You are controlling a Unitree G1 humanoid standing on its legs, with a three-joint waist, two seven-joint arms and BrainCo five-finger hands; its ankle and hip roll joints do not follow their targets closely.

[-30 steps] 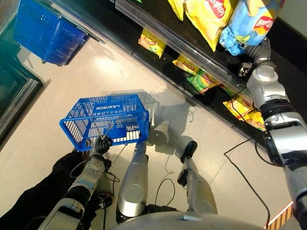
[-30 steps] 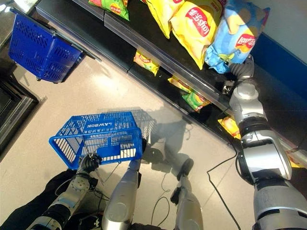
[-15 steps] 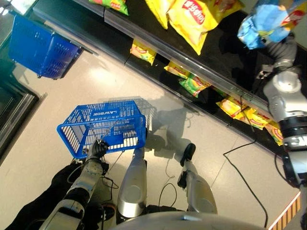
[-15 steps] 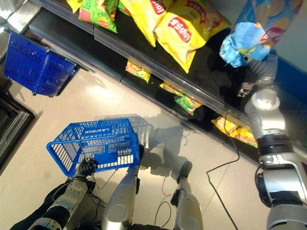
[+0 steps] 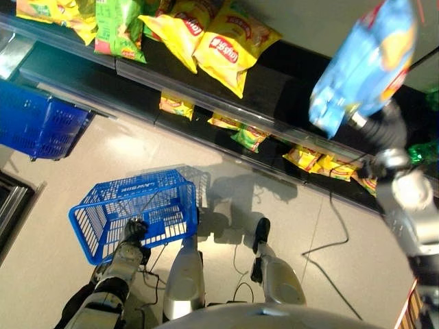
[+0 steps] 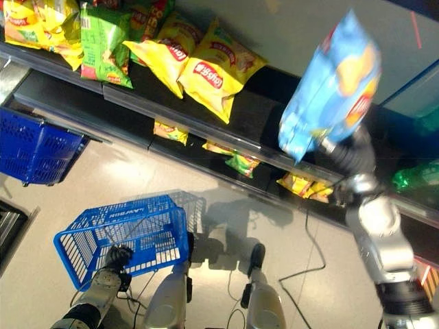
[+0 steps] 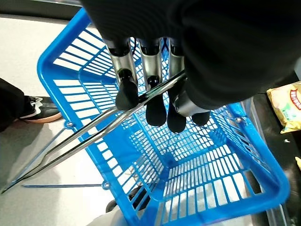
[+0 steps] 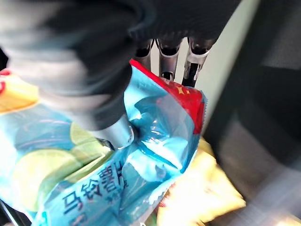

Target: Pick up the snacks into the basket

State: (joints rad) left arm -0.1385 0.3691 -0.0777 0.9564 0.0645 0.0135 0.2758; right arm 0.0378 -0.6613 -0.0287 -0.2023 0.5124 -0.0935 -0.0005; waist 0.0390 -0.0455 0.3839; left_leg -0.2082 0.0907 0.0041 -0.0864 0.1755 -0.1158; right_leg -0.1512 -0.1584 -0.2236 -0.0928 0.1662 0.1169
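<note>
Shop floor with shelves (image 5: 137, 72) close by: your right hand (image 8: 117, 127) pinches the blue chip bag (image 5: 363, 65) by one corner, high right. Left hand (image 7: 150, 101) curls round the basket (image 5: 123, 209) handle, low left. Swing fast and the bag may slip.

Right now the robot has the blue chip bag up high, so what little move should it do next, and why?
Probably swing the right hand down and leftward toward the blue basket. Its fingers already pinch the light-blue chip bag, which is off the shelf, while the left hand holds the basket by its wire handle, and nothing is visible inside.
</note>
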